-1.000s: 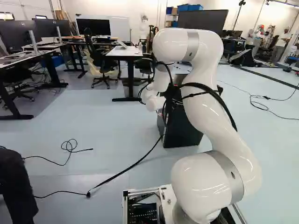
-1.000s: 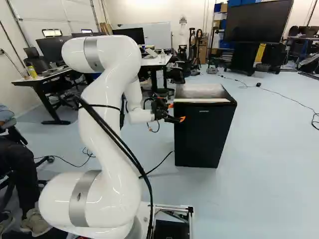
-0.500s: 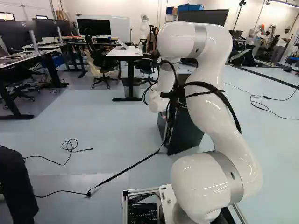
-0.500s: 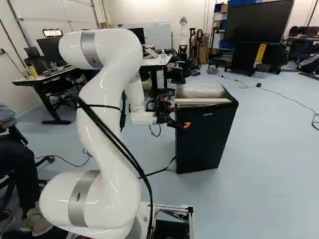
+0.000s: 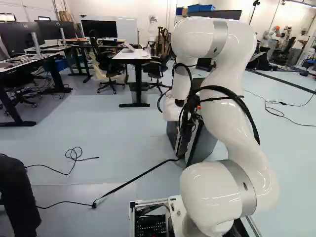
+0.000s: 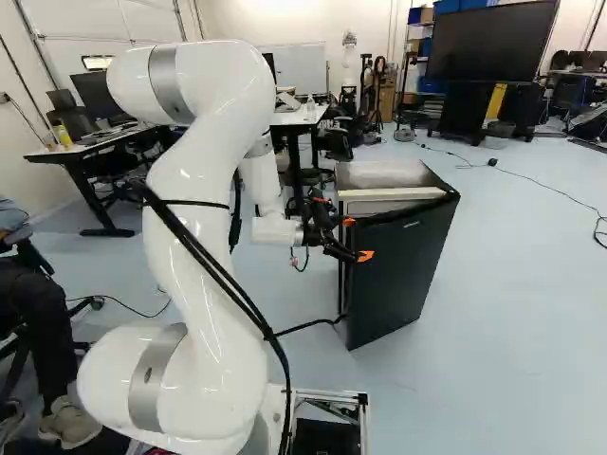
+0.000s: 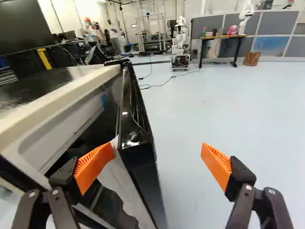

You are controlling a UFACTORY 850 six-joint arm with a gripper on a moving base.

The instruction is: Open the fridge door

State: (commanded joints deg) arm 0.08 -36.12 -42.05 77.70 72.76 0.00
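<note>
The black gripper [image 6: 358, 239] is at the door's free edge in the right base view. The small fridge [image 6: 379, 173] has a dark body with a closed top, and its black door [image 6: 398, 270] stands ajar, swung out toward the base. Seen from the wrist, the gripper [image 7: 156, 164] is open: one orange-padded finger reaches into the gap on the door's inner side, the other stands apart over the floor outside. The door's glossy edge [image 7: 136, 138] lies between them, near the inner finger; whether they touch I cannot tell. In the left base view the arm hides much of the fridge [image 5: 206, 143].
A black cable [image 5: 133, 178] crosses the floor to near the fridge's foot. A seated person's leg [image 5: 17, 197] is beside the base. Desks [image 5: 133, 55] and chairs stand beyond. Another robot [image 7: 181, 43] stands far off past the door.
The fridge door has swung further out, widening the gap to the body. My arm has bent back and the gripper has come nearer the base and slightly rightward in the right base view.
</note>
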